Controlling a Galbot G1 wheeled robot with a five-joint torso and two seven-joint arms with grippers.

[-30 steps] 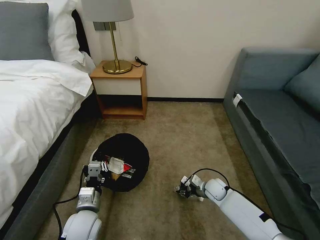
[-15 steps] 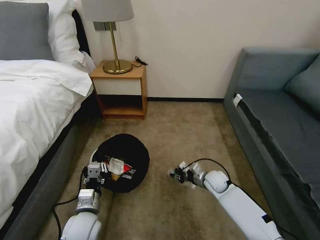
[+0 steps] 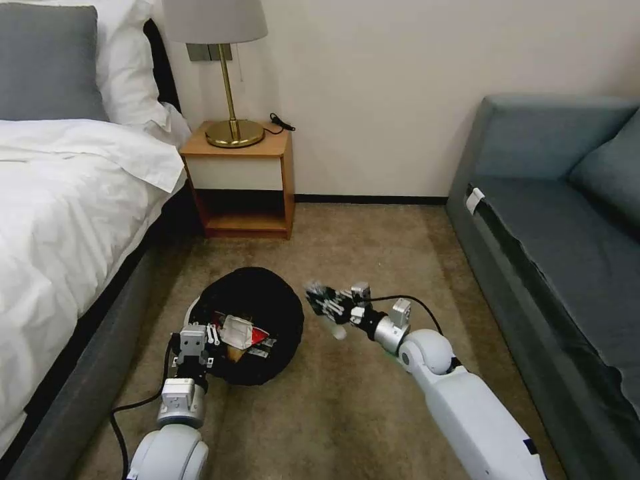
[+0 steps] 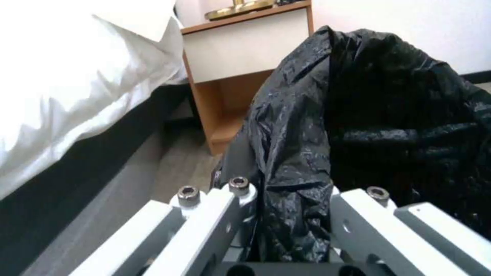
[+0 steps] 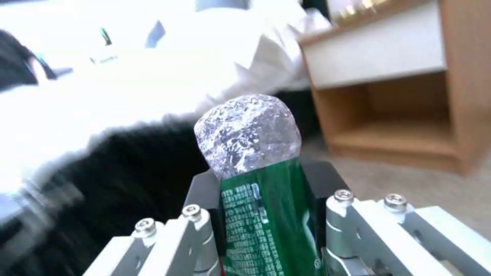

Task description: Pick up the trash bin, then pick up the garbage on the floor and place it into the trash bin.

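The trash bin (image 3: pixel 257 293), lined with a black bag (image 4: pixel 389 115), is low over the carpet floor (image 3: pixel 373 253) beside the bed. My left gripper (image 3: pixel 193 348) is shut on its near rim, with bag plastic pinched between the fingers (image 4: pixel 225 199). Inside the bin lie a red-and-white wrapper (image 3: pixel 239 331) and other scraps of garbage. My right gripper (image 3: pixel 327 303) hovers just right of the bin's rim, off the floor. It is shut on a small clear bottle with a green label (image 5: pixel 261 218), whose crinkled end (image 5: pixel 248 134) sticks out past the fingertips.
A bed (image 3: pixel 60 200) with white sheets runs along the left. A wooden nightstand (image 3: pixel 243 180) with a brass lamp (image 3: pixel 230 130) stands at the wall. A grey sofa (image 3: pixel 553 233) lines the right side. Open carpet lies between the sofa and the bin.
My right gripper has risen from the floor with the bottle and swung left and forward, up to the bin's right edge. The left gripper and bin have barely moved.
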